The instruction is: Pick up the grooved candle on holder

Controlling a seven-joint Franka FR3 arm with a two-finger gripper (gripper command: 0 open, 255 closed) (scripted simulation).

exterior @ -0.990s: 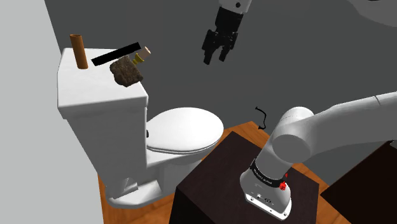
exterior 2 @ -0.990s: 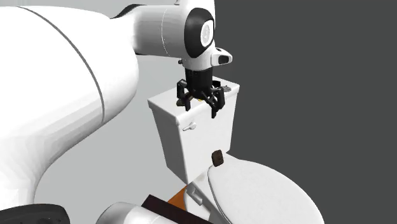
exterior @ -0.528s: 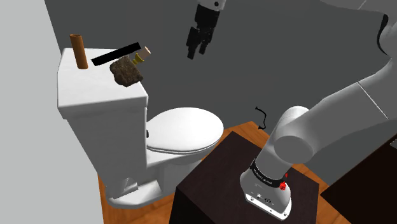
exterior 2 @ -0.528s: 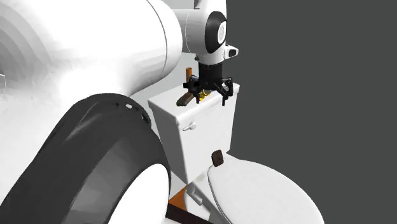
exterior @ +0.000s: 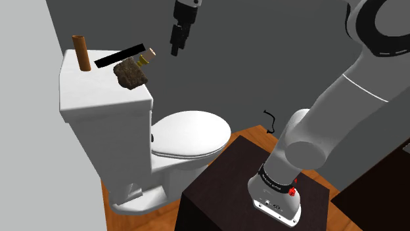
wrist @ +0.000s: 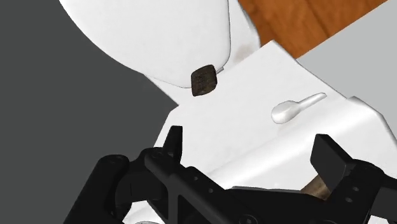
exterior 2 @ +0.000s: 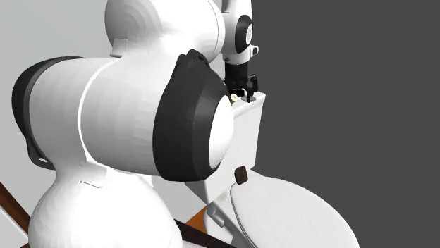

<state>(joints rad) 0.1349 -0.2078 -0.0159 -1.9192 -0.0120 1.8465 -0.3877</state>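
While the gripper hangs in the air, up and to the shoulder view's right of the target and well clear of it, nothing is lifted yet. The grooved candle on holder, a pale stub on a brassy base, rests on top of the toilet tank. It lies just beside a rough brown lump and a black bar, with a brown tube at the far corner.

The claw is spread: in the wrist view its fingers stand apart with nothing clasped between them. From the second exterior view the hand seems close above the candle, though the arm blocks much there, so I wouldn't swear to it. The approach looks nearly made. Lining up, coming down, pinching and lifting are all still to do.
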